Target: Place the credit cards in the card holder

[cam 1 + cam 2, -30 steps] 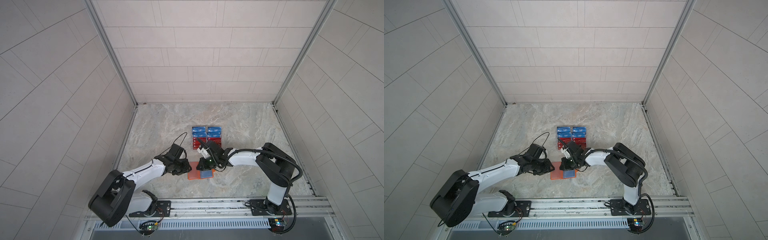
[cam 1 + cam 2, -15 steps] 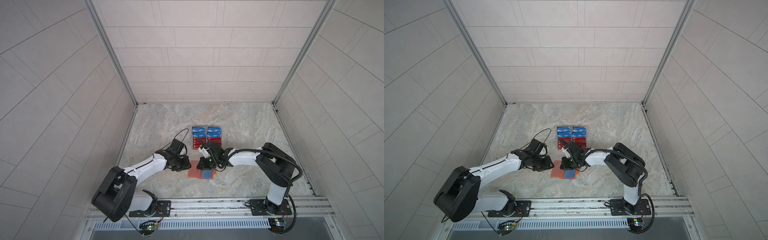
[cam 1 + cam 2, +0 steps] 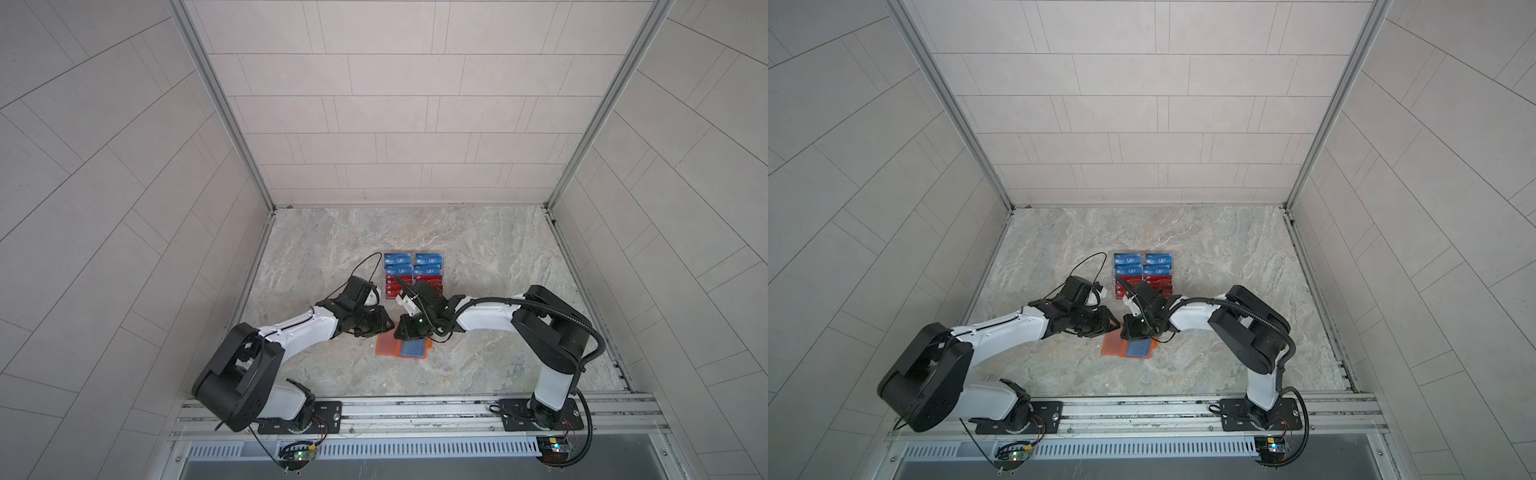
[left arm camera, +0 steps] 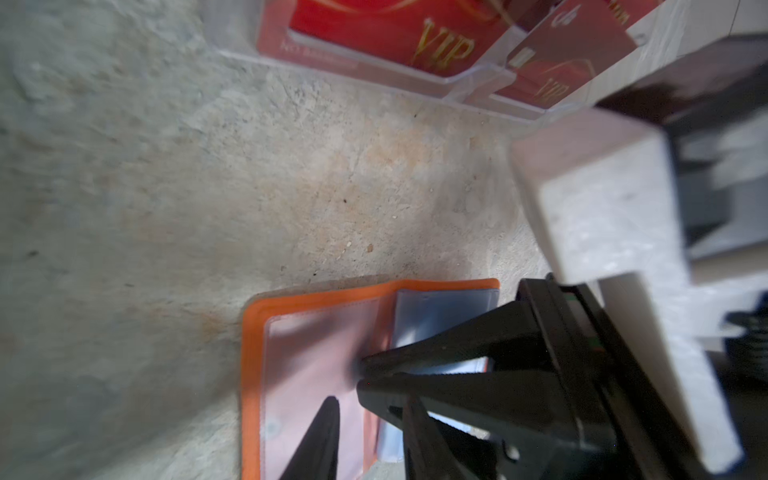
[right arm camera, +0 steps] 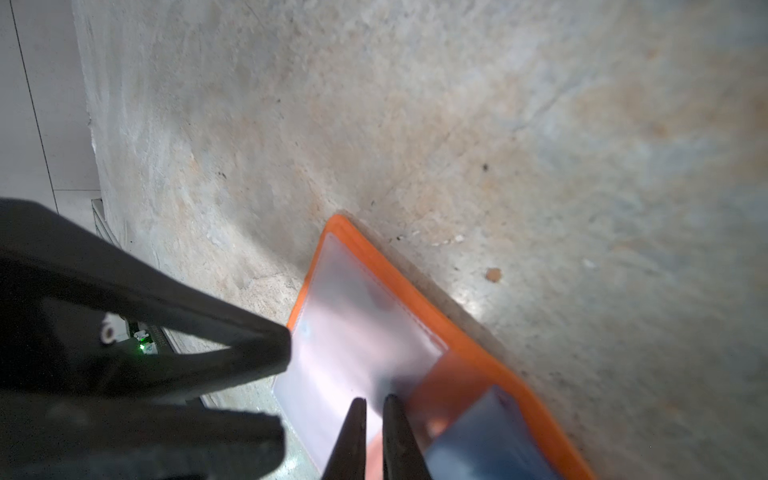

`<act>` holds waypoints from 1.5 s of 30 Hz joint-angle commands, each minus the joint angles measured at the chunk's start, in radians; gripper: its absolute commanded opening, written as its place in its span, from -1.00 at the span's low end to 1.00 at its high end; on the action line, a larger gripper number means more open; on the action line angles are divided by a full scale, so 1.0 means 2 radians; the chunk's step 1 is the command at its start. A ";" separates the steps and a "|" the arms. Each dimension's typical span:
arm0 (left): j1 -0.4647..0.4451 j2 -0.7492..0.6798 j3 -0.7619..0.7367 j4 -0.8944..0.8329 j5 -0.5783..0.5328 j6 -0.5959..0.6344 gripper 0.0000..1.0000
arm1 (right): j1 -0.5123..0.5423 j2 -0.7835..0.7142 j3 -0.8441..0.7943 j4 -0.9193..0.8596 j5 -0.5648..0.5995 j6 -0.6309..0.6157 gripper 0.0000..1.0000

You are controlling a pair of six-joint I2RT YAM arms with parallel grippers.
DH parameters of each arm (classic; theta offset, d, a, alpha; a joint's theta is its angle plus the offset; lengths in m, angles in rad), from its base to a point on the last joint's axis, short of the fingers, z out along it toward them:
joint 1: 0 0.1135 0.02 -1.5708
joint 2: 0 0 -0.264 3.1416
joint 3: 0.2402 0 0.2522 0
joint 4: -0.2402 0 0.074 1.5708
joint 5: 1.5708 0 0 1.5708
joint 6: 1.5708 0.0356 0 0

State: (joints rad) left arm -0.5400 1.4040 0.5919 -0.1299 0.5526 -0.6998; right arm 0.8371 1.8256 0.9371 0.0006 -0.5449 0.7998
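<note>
top views, blue card [image 3: 413,349] in card holder [image 3: 385,345]

Blue cards [image 3: 399,260] [image 3: 1131,260], four showing, at the far end of the clear stand [image 3: 384,347] [image 3: 1111,345]: white "VIP" on each in both top views, clearest on the pair farthest from the card holder. A smaller mark above the letters is too small to read. Red cards [image 4: 374,29], between the blue ones and the card holder, in the clear stand [image 4: 415,81]: slanted gold "VIP" on two of them in the left wrist view. One also has a line of small pale print along its edge, too blurred to read. Gold lettering on the red cards [image 3: 432,284] can't be read in the top views.
</note>
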 commanded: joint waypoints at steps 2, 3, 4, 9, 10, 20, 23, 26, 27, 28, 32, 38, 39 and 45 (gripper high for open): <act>-0.015 0.010 -0.012 0.024 -0.016 -0.006 -0.40 | 0.000 0.011 0.003 -0.025 0.014 -0.004 -0.73; -0.019 0.013 -0.013 0.025 -0.021 -0.006 -0.42 | 0.000 0.012 0.002 -0.025 0.014 -0.003 -0.73; -0.020 0.016 -0.016 0.028 -0.023 -0.007 -0.43 | 0.000 0.013 0.003 -0.025 0.013 -0.003 -0.73; -0.020 0.026 -0.027 0.045 -0.035 -0.014 -0.46 | 0.000 0.014 0.006 -0.029 0.013 -0.006 -0.73; -0.020 0.030 -0.028 0.048 -0.033 -0.015 -0.47 | 0.000 0.012 0.005 -0.029 0.015 -0.006 -0.73; -0.022 0.037 -0.041 0.034 -0.048 -0.017 -0.48 | 0.000 0.007 0.007 -0.035 0.016 -0.009 -0.73; -0.021 0.030 -0.044 0.024 -0.046 -0.010 -0.48 | -0.001 0.004 0.008 -0.036 0.016 -0.009 -0.73; -0.021 0.013 -0.045 0.010 -0.047 -0.007 -0.47 | -0.001 0.000 0.009 -0.036 0.015 -0.012 -0.73; -0.021 0.006 -0.048 0.008 -0.048 -0.007 -0.46 | -0.001 -0.004 0.010 -0.036 0.015 -0.014 -0.73; -0.021 -0.001 -0.050 0.007 -0.048 -0.008 -0.46 | -0.002 -0.007 0.011 -0.036 0.014 -0.016 -0.72; -0.026 -0.016 -0.067 0.021 -0.049 -0.021 -0.44 | -0.009 -0.030 0.024 -0.057 0.010 -0.041 -0.69; -0.042 -0.022 -0.085 0.049 -0.055 -0.047 -0.41 | -0.047 -0.063 0.082 -0.138 -0.003 -0.119 -0.62; -0.043 -0.024 -0.086 0.049 -0.058 -0.047 -0.40 | -0.056 -0.064 0.098 -0.158 -0.004 -0.138 -0.61; -0.043 -0.020 -0.075 0.032 -0.066 -0.036 -0.40 | -0.102 -0.042 0.200 -0.288 0.011 -0.255 -0.35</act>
State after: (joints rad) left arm -0.6205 1.3502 0.4496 0.0063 0.4553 -0.7780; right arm 0.6613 1.7344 1.2633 -0.3809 -0.5461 0.4618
